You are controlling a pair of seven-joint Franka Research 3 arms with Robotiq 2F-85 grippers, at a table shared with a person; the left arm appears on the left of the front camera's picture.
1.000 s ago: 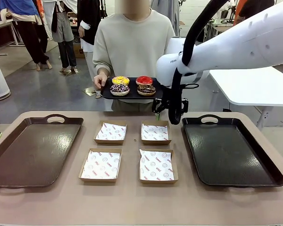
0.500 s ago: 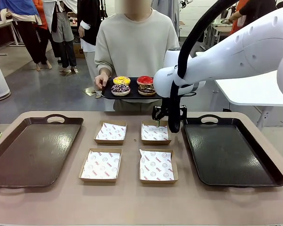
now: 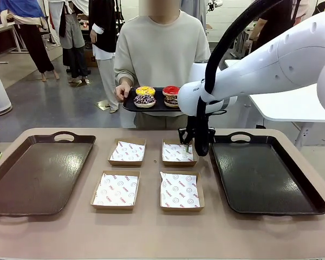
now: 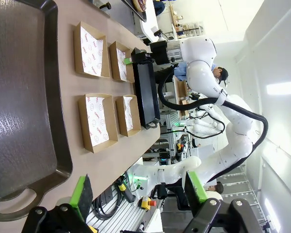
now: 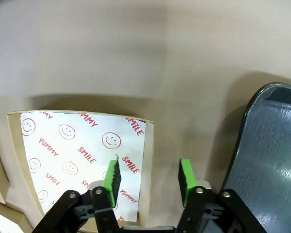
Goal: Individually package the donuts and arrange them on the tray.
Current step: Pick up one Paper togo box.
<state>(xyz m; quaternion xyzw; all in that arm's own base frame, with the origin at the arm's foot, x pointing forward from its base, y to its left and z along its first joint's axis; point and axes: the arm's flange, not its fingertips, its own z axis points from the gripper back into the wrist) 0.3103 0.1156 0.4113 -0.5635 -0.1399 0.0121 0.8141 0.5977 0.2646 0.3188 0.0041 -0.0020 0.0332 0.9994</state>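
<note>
Your right gripper (image 5: 148,177) hangs open and empty over the far-right box (image 3: 178,152). One finger is above the paper liner. The other is above the bare strip of table (image 3: 151,230) between the box edge and the right tray (image 3: 262,179). That arm reaches in from the right, wrist pointing down. Your left gripper (image 4: 138,189) is spread wide and empty, beside the left tray (image 4: 19,97) at its handle. The donuts (image 3: 157,95) sit on the small tray (image 3: 158,108) a person (image 3: 162,49) holds beyond the far table edge.

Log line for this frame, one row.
right gripper: open, over far-right box's edge | left gripper: open, near left tray | donuts: four on person's tray | boxes: four, empty
</note>
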